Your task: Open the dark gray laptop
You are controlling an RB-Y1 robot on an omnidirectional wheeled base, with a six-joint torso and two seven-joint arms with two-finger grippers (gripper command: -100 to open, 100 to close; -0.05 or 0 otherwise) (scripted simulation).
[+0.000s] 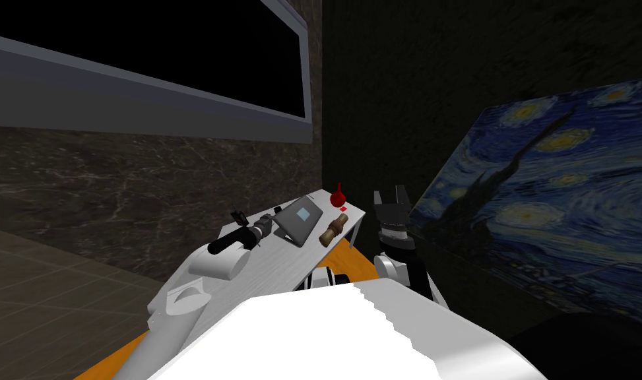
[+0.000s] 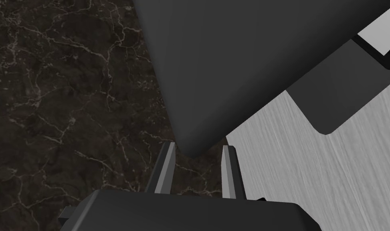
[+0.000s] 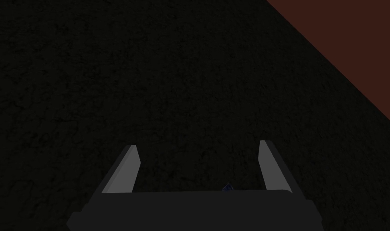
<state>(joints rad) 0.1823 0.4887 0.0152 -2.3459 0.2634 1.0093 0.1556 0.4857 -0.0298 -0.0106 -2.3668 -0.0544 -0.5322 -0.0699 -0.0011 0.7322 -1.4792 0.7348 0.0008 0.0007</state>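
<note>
**Left gripper [image 2: 198,155] pinched on a corner of the dark grey, slab-shaped laptop [image 1: 300,221]**

Left of centre in the head view, the left arm reaches across the long, pale grey streaked table [image 1: 273,270] to the laptop, which sits mid-frame near the table's far end. From the wrist camera, that gripper's two fingers [image 2: 168,165] stand close together, far short of full spread. The rounded corner of the lid [image 2: 238,60] is caught between them, apparently gripped. The lid is tilted up off the flat base [image 2: 338,100], which lies on the table. The laptop therefore looks partly open, and the lifting step seems to be in hand. Just right of the laptop are a small red flask [image 1: 338,196] and a brown cylinder with pale bands [image 1: 332,229]. Further right, the right gripper [image 1: 392,194] hangs raised beside the table's edge, its fingers wide apart and empty. Next, the corner probably needs carrying up and back in an arc about the hinge. The grip must be firm enough that the lid does not slip and the base does not drag.
</note>
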